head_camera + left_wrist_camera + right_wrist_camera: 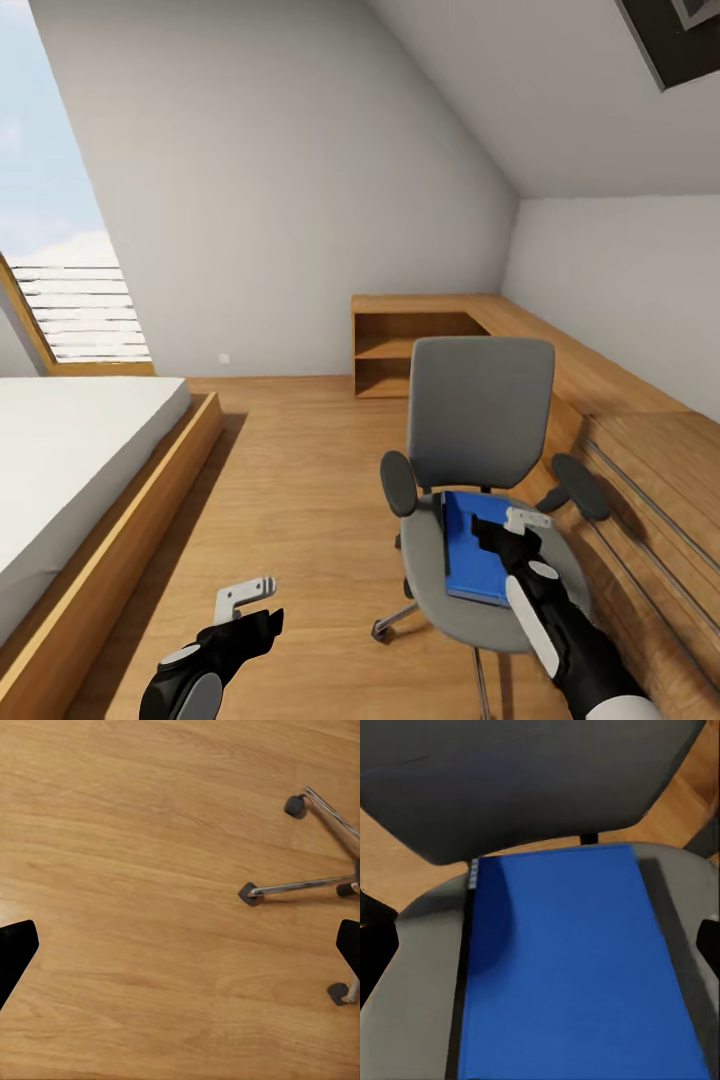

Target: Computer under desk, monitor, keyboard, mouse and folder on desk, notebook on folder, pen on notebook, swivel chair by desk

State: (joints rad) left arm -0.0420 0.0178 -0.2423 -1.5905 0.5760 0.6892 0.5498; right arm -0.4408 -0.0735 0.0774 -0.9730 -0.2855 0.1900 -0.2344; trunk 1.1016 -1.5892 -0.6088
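Observation:
The grey swivel chair [480, 410] stands on the plank floor at centre right, its back toward the far wall. On its seat lies the blue folder [468, 572], flat, black spine edge to the left. My right gripper [508, 525] hovers open just above the folder's far end. In the right wrist view the folder [570, 982] lies on the seat [420, 982] with one finger [376, 945] showing beyond each of its long edges, touching nothing. My left gripper [255, 603] is open over bare floor, left of the chair's metal base [300, 885].
A low bed [70, 450] with a wooden frame lines the left side. Light wooden low cabinets [400, 345] run along the far wall and down the right wall [640, 470], close beside the chair. Floor lies open between bed and chair.

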